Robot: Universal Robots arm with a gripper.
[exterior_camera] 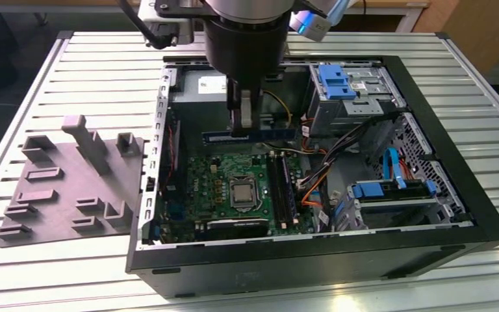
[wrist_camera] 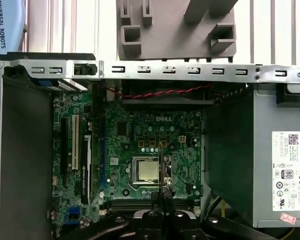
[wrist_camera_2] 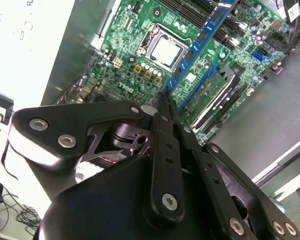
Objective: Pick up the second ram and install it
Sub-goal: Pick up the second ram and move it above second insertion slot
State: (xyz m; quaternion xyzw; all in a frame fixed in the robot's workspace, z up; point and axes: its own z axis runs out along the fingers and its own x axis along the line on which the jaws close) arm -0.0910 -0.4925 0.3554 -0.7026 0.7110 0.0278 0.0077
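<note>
Here the gripper (exterior_camera: 246,125) clamps the second ram (exterior_camera: 271,135), hanging clear above the motherboard (exterior_camera: 206,182).

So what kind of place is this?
Probably a robotics lab bench for computer assembly: an open computer case on a slatted metal table, a grey fixture tray beside it, and the gripper holding the second ram.

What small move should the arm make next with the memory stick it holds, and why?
Probably turn the wrist until the slim dark blue-green memory stick lines up with the long black slot strips. In the exterior view the gripper, jaws shut on it, holds it above the green motherboard, crosswise to those strips.
</note>
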